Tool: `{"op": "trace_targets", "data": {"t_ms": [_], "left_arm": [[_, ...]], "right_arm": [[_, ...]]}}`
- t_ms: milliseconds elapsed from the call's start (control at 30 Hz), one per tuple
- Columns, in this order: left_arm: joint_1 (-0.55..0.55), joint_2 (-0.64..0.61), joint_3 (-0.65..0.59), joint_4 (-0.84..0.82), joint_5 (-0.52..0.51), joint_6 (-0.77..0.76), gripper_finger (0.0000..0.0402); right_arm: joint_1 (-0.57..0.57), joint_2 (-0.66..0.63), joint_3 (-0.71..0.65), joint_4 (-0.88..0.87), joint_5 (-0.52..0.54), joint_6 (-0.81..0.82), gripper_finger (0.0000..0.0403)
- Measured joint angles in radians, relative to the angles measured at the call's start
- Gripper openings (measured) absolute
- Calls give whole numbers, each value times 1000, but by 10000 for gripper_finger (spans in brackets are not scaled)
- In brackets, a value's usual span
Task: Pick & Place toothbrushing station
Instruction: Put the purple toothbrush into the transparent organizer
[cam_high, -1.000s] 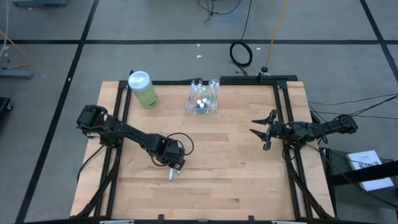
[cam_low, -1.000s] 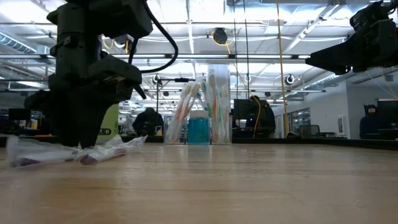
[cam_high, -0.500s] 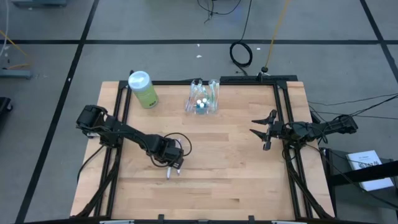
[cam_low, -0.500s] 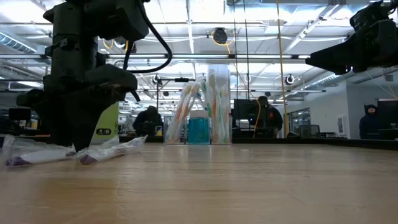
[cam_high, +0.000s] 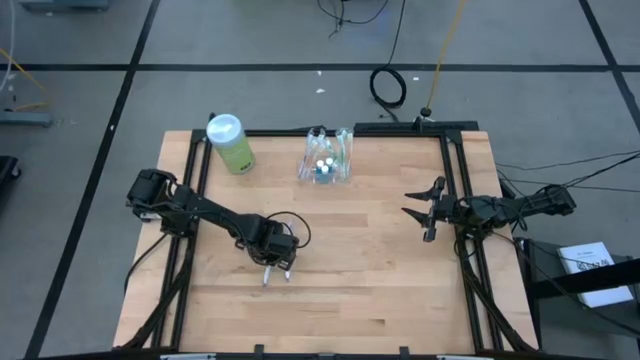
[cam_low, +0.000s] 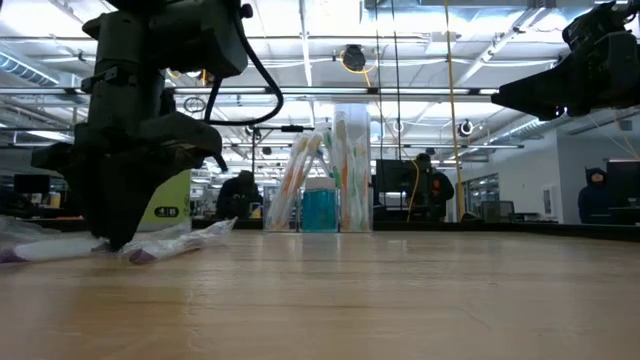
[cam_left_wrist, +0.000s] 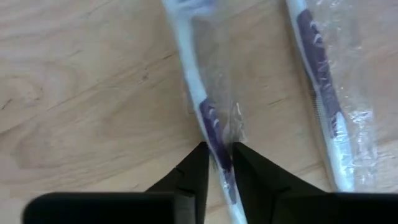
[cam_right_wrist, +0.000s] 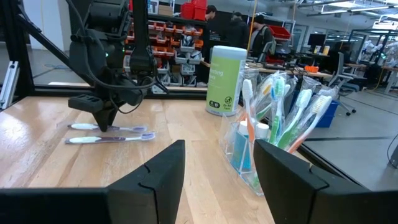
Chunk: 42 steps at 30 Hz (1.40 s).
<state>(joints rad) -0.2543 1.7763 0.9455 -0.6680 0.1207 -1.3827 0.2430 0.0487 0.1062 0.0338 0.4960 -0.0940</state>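
The toothbrushing station (cam_high: 327, 160), a clear holder with upright toothbrushes in it, stands on its base near the table's far edge; it also shows in the low view (cam_low: 330, 180) and the right wrist view (cam_right_wrist: 261, 143). Two wrapped toothbrushes lie flat side by side left of the table's middle (cam_right_wrist: 109, 138). My left gripper (cam_high: 275, 268) points down over them, shut on one (cam_left_wrist: 199, 93). The other toothbrush (cam_left_wrist: 323, 93) lies free beside it. My right gripper (cam_high: 418, 212) hovers open at the table's right side, holding nothing. My left gripper pinches the wrapped toothbrush's handle at its purple part (cam_left_wrist: 211, 127) between its two fingers, through the clear wrap. The fingers (cam_left_wrist: 189, 171) come from above, pointing down, and stand across the handle. The toothbrush lies flat on the table.
A light-green bottle with a white cap (cam_high: 229, 143) stands at the far left, left of the station. Black frame rails (cam_high: 455, 180) run along the table's left and right sides. Bare wood stretches across the middle and the near side.
My left gripper has sunk to the table over the wrapped toothbrush and shifted slightly toward the table's left edge. Its fingers have drawn together on the handle. The toothbrush stays on the table.
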Motion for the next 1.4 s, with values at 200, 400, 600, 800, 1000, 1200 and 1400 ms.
{"op": "trace_targets", "data": {"t_ms": [200,400,600,800,1000,1200,1400], "left_arm": [[13,-42,-6,-14,-7,29,28],[11,-96,-11,-70,-110,77,15],[15,-198,-10,-105,-236,110,6],[19,-331,-8,-69,-414,224,9],[42,-448,-8,55,-644,419,12],[89,-487,-8,344,-826,901,7],[176,-470,-7,578,-833,1281,13]], "right_arm": [[0,0,0,0,0,0,183],[0,0,0,0,0,0,183],[0,0,0,0,0,0,183],[0,0,0,0,0,0,183],[0,0,0,0,0,0,183],[0,0,0,0,0,0,183],[0,0,0,0,0,0,183]]}}
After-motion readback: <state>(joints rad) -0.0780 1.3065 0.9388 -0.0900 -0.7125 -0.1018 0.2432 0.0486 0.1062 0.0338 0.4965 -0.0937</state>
